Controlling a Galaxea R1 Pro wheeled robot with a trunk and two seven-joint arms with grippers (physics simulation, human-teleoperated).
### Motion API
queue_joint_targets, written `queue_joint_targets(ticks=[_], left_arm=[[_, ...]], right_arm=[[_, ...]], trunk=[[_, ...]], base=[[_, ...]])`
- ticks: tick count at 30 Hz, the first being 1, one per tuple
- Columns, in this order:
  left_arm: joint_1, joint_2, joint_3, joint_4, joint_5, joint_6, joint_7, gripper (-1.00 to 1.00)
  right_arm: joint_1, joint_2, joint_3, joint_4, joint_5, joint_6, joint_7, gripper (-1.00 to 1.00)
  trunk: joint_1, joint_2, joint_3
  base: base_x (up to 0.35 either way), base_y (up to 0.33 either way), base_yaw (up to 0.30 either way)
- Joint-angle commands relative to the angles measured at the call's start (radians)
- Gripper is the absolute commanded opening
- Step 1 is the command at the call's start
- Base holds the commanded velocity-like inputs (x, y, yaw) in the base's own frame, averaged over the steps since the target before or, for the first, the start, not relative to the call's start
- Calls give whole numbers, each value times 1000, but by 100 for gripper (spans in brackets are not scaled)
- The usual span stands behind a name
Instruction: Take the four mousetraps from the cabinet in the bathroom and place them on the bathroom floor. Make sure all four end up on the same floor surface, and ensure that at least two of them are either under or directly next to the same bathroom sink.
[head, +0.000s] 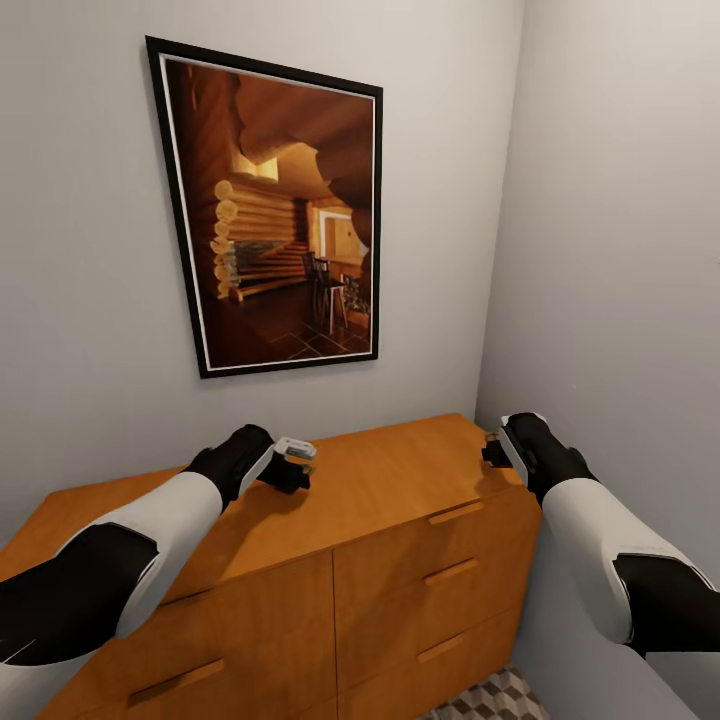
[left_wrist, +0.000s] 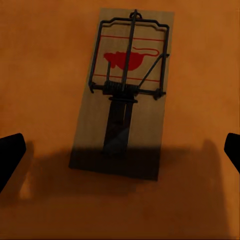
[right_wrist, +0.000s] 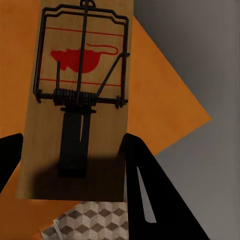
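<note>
Right wrist view: right claw (right_wrist: 75, 165) clamped on trap (right_wrist: 80, 100) at cabinet (head: 400, 480) right corner. Left claw (left_wrist: 120, 155) wide open over second trap (left_wrist: 125, 95), empty. Lower squarely, then close.

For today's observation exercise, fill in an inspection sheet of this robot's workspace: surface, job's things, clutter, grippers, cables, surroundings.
Surface: orange-brown cabinet with a flat top.
Job's things: one mousetrap flat on the cabinet top; another mousetrap between the right gripper's fingers.
Clutter: nothing seen.
Grippers: left gripper open above its trap; right gripper shut on its trap at the cabinet's edge.
Cables: nothing seen.
Surroundings: framed picture on the wall; cube-patterned bathroom floor below.
</note>
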Motion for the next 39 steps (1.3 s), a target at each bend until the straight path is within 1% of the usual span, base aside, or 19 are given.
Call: queue_joint_targets(ticks=[1,8,12,33,39], left_arm=[[-1,2,-8,-1,8,4,1,100],[-1,23,-8,-1,7,3,0,100],[-1,28,-9,-1,6,1,-2,100],[-1,23,-15,-5,3,-4,2,100],[-1,22,-18,-5,1,-5,5,100]], right_arm=[[-1,1,-5,-1,7,4,4,-100],[-1,1,-5,-1,7,4,4,-100],[-1,1,-5,-1,7,4,4,-100],[-1,1,-5,-1,9,4,4,-100],[-1,1,-5,-1,9,4,4,-100]], trunk=[[0,-1,-1],[0,-1,-1],[0,-1,-1],[0,-1,-1],[0,-1,-1]], base=[[0,0,0],[0,0,0],[0,0,0],[1,0,0],[109,0,0]])
